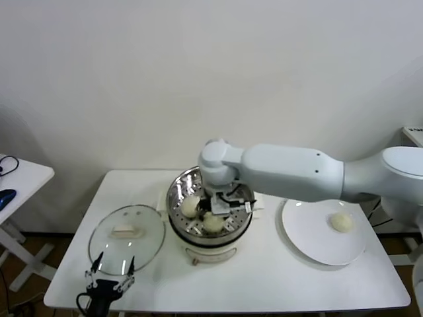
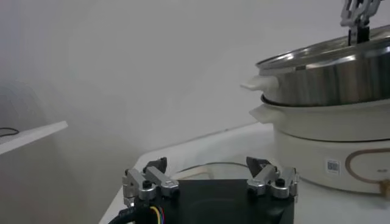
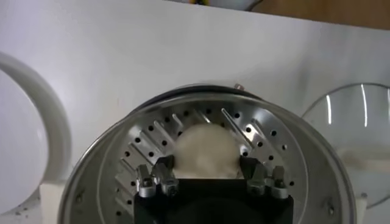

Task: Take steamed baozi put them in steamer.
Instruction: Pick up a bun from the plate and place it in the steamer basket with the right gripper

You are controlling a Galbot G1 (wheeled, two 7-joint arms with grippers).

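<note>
Stainless-steel steamer [image 1: 177, 198] was seen mid-desk [image 1: 264, 290] with the right claw [image 1: 225, 206] lowered inside, spread around a baozi [image 3: 206, 152] on the perforated tray. One more bun [image 1: 190, 206] lay at 9 o'clock of it; one remained on the plate [image 1: 310, 244]. The left claw [image 1: 109, 281] was parked, spread, beside the glass lid [image 1: 125, 238].

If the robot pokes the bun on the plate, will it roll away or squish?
Probably squish a little: the bun looks like soft, smooth dough. It seems to sit flat on the plate, so it would likely slide rather than roll. It also looks light for its size, so the plate's raised rim might stop it.
</note>
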